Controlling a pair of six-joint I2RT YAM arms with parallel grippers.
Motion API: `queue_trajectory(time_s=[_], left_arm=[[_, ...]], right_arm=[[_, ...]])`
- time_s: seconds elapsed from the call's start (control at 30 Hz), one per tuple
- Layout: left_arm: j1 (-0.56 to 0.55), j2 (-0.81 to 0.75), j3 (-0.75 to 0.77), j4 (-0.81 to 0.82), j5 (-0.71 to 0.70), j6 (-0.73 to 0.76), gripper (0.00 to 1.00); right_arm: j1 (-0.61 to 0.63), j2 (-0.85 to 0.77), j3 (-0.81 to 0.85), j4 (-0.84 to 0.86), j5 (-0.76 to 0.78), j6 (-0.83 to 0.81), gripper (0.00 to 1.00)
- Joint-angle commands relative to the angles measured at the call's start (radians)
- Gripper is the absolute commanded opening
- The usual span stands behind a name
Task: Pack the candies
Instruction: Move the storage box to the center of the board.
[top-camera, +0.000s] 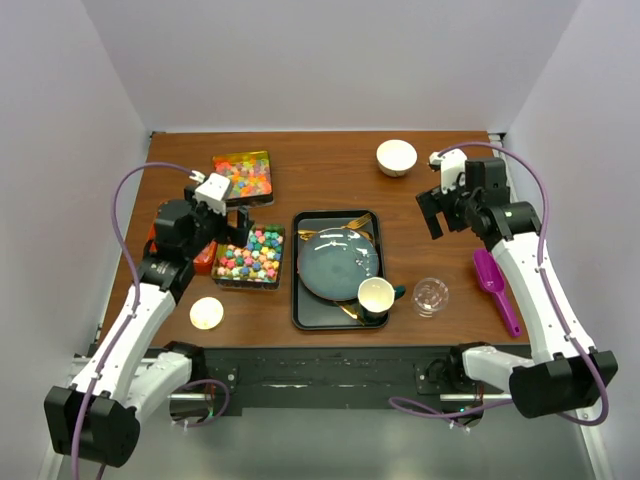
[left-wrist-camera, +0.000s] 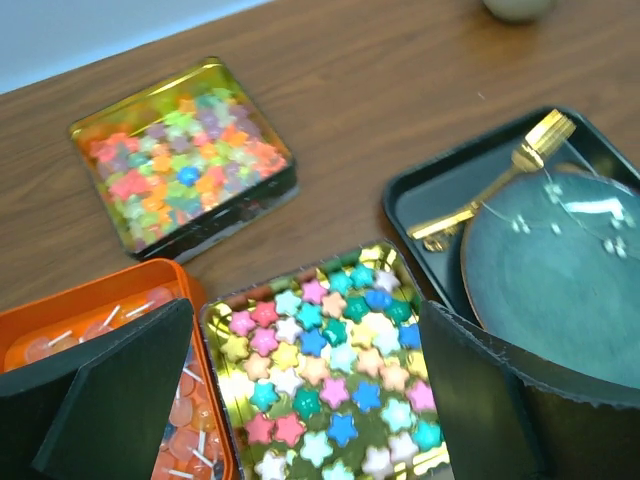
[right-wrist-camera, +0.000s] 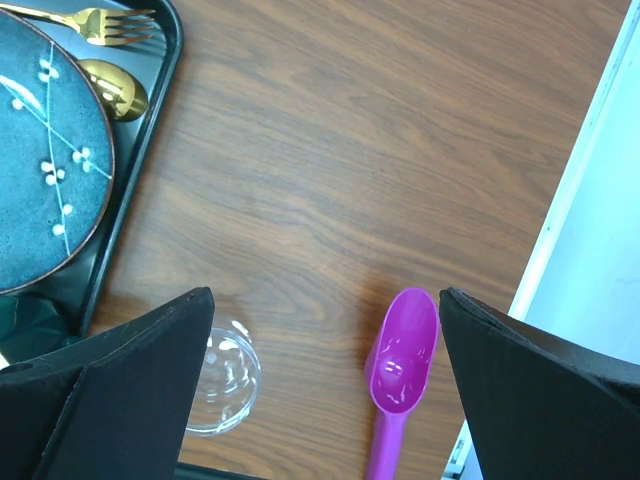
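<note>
The candies lie in three open tins. Pastel star candies (left-wrist-camera: 330, 370) fill a gold tin (top-camera: 250, 256). Orange, red and green gummies (left-wrist-camera: 180, 155) fill a tin further back (top-camera: 243, 174). Clear-wrapped orange pieces (left-wrist-camera: 60, 345) lie in an orange tin at the left. My left gripper (left-wrist-camera: 320, 420) is open and empty, hovering over the star tin with a finger on each side; it also shows in the top view (top-camera: 235, 224). My right gripper (right-wrist-camera: 325, 400) is open and empty above bare table, behind a clear jar (right-wrist-camera: 225, 375) and a purple scoop (right-wrist-camera: 400, 365).
A black tray (top-camera: 300, 300) in the middle holds a blue plate (top-camera: 338, 262), gold cutlery and a cup (top-camera: 375, 294). A white bowl (top-camera: 396, 157) stands at the back. A small cream round piece (top-camera: 206, 313) lies front left. The jar (top-camera: 431, 295) and scoop (top-camera: 493, 285) lie right of the tray.
</note>
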Motion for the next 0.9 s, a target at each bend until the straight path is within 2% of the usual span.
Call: queue_trajectory(time_s=[0.0,0.17,0.37,0.43,0.53,0.57,0.63,0.67,0.73,0.77,0.83,0.87], left_arm=[[-0.009,-0.028,0.080,-0.150,0.295,0.178,1.00],[-0.093,-0.055,0.066,-0.210,0.398,0.221,1.00],[-0.355,-0.045,0.053,-0.260,0.319,0.262,1.00],[-0.394,-0.035,0.044,-0.261,0.332,0.261,0.99],[-0.523,-0.023,0.015,-0.280,0.298,0.278,0.97],[-0.617,-0.023,0.004,-0.281,0.280,0.273,0.98],[-0.713,-0.002,-0.017,-0.267,0.241,0.264,0.88],[-0.809,0.012,-0.019,-0.266,0.221,0.264,0.84],[-0.885,0.049,-0.035,-0.211,0.175,0.262,0.70],[-0.960,0.061,-0.040,-0.192,0.165,0.273,0.61],[-1.028,0.100,-0.048,-0.134,0.094,0.273,0.39],[-1.070,0.115,-0.048,-0.117,0.070,0.259,0.25]], right_arm=[[0.004,0.003,0.003,-0.016,-0.025,0.010,0.99],[0.002,0.018,0.042,-0.070,-0.063,-0.008,0.99],[0.004,0.024,0.055,-0.105,-0.068,0.004,0.99],[0.002,0.024,0.058,-0.108,-0.054,0.009,0.99],[0.002,0.026,0.059,-0.105,-0.036,0.009,0.99],[0.002,0.024,0.062,-0.101,-0.036,0.007,0.99],[0.002,0.024,0.067,-0.098,-0.036,0.000,0.99],[0.004,0.023,0.069,-0.089,-0.016,-0.002,0.99],[0.002,0.017,0.069,-0.082,0.007,0.000,0.99],[0.002,0.012,0.069,-0.076,0.015,0.001,0.99],[0.001,-0.006,0.059,-0.072,0.027,0.000,0.99],[0.001,-0.011,0.056,-0.070,0.029,-0.003,0.99]])
